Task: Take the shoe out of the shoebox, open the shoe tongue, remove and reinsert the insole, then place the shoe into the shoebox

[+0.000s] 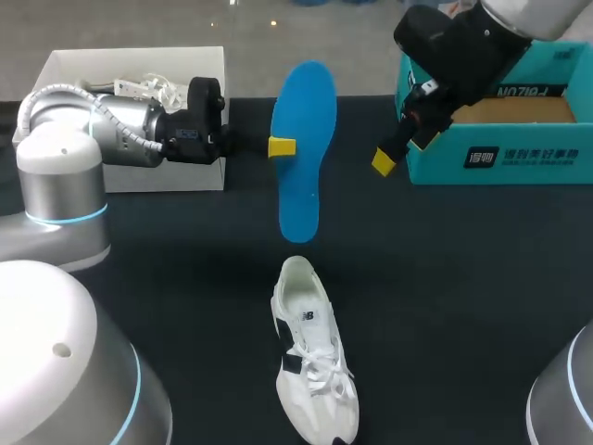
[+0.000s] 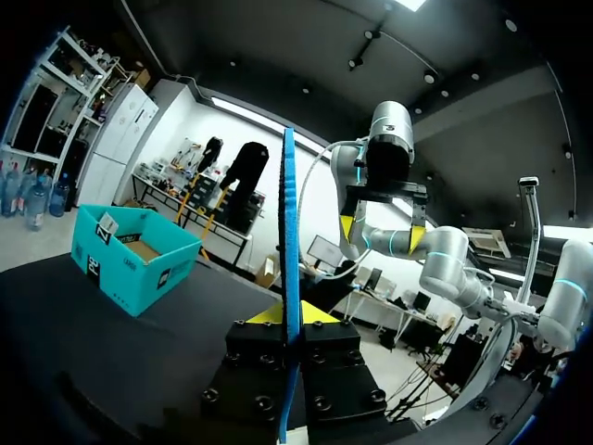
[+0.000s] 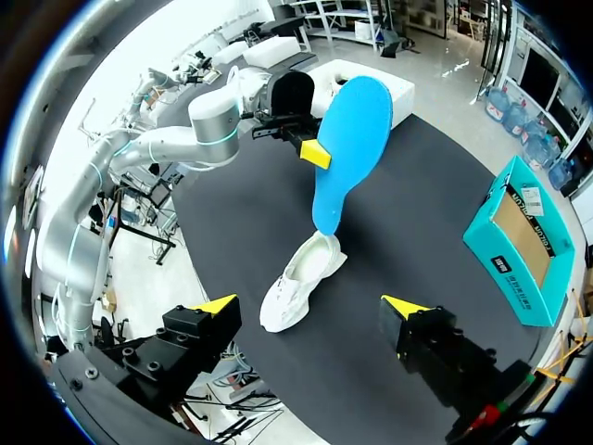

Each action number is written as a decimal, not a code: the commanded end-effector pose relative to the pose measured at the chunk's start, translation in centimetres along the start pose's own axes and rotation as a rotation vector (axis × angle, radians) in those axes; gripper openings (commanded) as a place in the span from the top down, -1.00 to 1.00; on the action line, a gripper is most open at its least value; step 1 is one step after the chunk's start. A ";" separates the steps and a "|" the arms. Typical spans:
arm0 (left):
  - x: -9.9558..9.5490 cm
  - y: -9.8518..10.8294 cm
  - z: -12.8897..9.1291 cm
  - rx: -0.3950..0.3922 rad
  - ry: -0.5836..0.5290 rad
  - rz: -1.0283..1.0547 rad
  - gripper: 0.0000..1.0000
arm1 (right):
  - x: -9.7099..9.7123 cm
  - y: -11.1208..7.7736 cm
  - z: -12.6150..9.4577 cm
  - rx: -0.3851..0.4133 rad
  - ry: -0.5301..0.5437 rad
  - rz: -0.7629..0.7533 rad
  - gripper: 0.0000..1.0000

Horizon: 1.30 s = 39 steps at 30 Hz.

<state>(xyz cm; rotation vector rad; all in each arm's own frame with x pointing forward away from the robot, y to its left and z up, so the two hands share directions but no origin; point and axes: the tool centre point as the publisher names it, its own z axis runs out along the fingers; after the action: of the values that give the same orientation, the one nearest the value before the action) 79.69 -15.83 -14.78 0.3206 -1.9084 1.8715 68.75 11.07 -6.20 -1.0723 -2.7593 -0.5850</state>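
Note:
My left gripper [image 1: 283,146] is shut on the edge of a blue insole [image 1: 304,139] and holds it upright above the black table. In the left wrist view the insole [image 2: 289,232] shows edge-on between the yellow tips [image 2: 292,313]. A white shoe [image 1: 313,366] lies on the table in front of the insole, its heel towards it. My right gripper [image 1: 389,156] hangs open and empty to the insole's right, by the teal shoebox [image 1: 500,158]. The right wrist view looks down past its wide-apart fingers [image 3: 215,304] onto the shoe [image 3: 301,283] and insole [image 3: 347,139].
A white box [image 1: 139,176] with something white inside stands at the back left, behind my left wrist. The teal shoebox [image 3: 519,246] at the back right is open, with a brown bottom. Black table [image 1: 463,306] surrounds the shoe.

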 end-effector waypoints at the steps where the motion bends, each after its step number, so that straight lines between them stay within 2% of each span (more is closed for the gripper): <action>1: 0.0 0.1 0.1 0.003 -0.001 0.001 1.00 | 0.0 0.2 0.1 0.004 0.001 0.000 -1.00; 2: 0.1 -0.4 0.1 -0.015 0.004 0.098 1.00 | 0.0 0.2 0.1 0.004 0.001 0.000 -1.00; 4: 0.6 -1.2 0.2 0.026 0.027 0.181 1.00 | 0.0 0.2 0.1 0.004 0.001 0.000 -1.00; 5: 1.1 -1.6 0.3 -0.010 0.080 0.276 1.00 | 0.0 0.2 0.1 0.004 0.001 0.000 -1.00; 6: 1.2 -1.6 0.2 -0.050 0.070 0.342 1.00 | 0.0 0.2 0.1 0.004 0.001 0.000 -1.00; 7: 1.4 -1.8 0.1 -0.020 0.079 0.372 1.00 | 0.0 0.2 0.1 0.004 0.001 0.000 -1.00; 10: 2.0 -2.1 0.0 -0.032 0.082 0.474 1.00 | 0.0 0.2 0.1 0.004 0.001 0.000 -1.00; 14: 2.3 -1.5 -0.4 -0.088 0.077 0.580 1.00 | 0.0 0.2 0.1 0.004 0.001 0.000 -1.00; 21: 2.8 -0.3 -0.9 -0.100 0.084 0.757 1.00 | 0.0 0.2 0.1 0.004 0.001 0.000 -1.00; 28: 3.2 0.3 -0.8 -0.088 0.033 0.745 1.00 | 0.0 0.2 0.1 0.004 0.001 0.000 -1.00; 39: 3.2 0.3 -0.8 -0.088 0.033 0.745 1.00 | 0.0 0.2 0.1 0.004 0.001 0.000 -1.00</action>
<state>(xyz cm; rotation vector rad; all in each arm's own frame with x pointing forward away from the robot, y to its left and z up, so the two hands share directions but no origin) 76.94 -14.55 -13.55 -0.5237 -2.2649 2.1770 68.75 11.07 -6.20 -1.0722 -2.7594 -0.5850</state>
